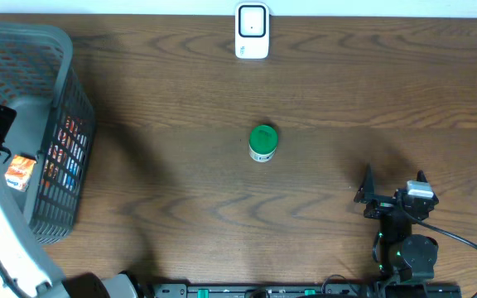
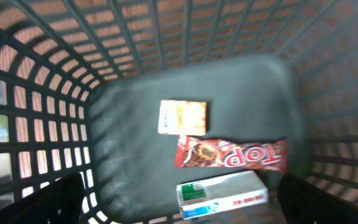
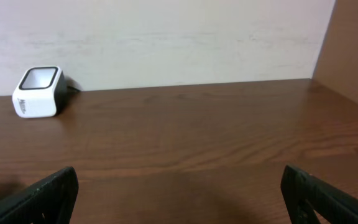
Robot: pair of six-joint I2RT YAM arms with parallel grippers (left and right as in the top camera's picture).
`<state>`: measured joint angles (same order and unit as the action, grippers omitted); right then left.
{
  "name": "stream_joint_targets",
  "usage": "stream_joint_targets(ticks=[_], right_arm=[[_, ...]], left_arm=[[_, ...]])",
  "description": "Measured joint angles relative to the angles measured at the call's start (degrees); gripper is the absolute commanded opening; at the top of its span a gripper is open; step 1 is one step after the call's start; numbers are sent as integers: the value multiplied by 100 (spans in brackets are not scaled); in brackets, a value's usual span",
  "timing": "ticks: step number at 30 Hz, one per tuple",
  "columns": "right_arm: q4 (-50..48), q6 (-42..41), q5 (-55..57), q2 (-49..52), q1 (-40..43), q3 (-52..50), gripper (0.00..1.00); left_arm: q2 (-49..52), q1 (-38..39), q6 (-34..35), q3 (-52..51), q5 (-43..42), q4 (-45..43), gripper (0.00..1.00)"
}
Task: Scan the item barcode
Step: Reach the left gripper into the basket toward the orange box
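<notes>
1. Left gripper: I hang it over the basket at the left edge of the overhead view, pointing down into it. Its jaws are spread wide and pinch nothing, and their dark tips show at the lower corners of the left wrist view.
2. Basket floor, upper middle of the left wrist view: a small orange-and-white packet lying flat.
3. Just below it, a red wrapped bar lies crosswise. Whether the two touch I cannot tell.
4. Bottom edge of that view: a white box with a green label, just beside the bar.
5. Lattice walls ring all three goods; only the open top gives access.
6. Scanner: a white unit at the top centre of the overhead view, on the table, well apart from the basket.
7. Green-lidded tub: upright at the table's centre, between the scanner and the frame's lower edge.
8. Right gripper: lower right of the overhead view. Its jaws are spread and hold nothing, with bare wood ahead.
</notes>
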<state>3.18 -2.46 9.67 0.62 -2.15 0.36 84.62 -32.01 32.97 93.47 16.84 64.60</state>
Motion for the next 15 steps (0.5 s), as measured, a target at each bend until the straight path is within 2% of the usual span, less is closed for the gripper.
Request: stream_joint_targets(ticks=[15], right_arm=[[0,0,-2,0,0,0,99]], left_arm=[[1397,-522,2,-2,-2,-144,98]])
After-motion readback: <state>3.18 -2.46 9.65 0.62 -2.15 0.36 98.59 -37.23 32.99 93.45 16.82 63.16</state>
